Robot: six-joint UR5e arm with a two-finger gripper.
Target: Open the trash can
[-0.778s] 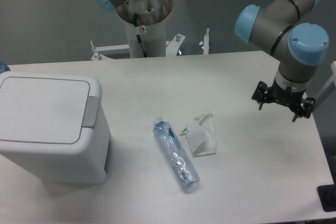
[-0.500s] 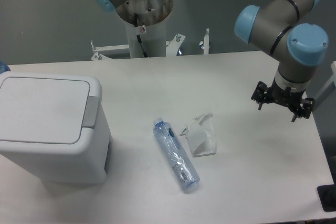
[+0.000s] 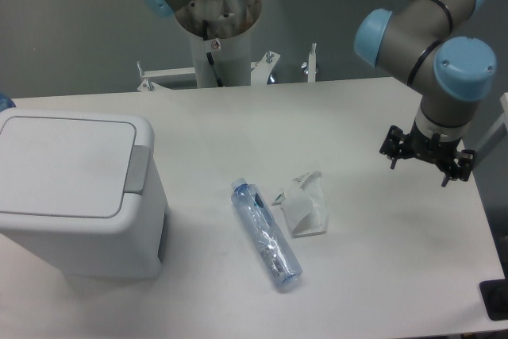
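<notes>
White desk (image 3: 357, 117) fills the view, and on its left side sits the trash can (image 3: 75, 192), a large white boxy bin with its flat lid shut and a grey push tab (image 3: 136, 169) on the right edge. My jaws (image 3: 426, 156) hang above the desk's right side, well apart from the bin, spread open and holding nothing. Between us lie a clear plastic bottle (image 3: 266, 233) and crumpled white packaging (image 3: 305, 206) just beside it

The lidded trash can (image 3: 75, 192) sits at the table's (image 3: 357, 117) left edge, a bottle (image 3: 266, 233) and crumpled wrapper (image 3: 305, 206) lie mid-table, and the gripper (image 3: 427, 158) hangs near the right edge.
</notes>
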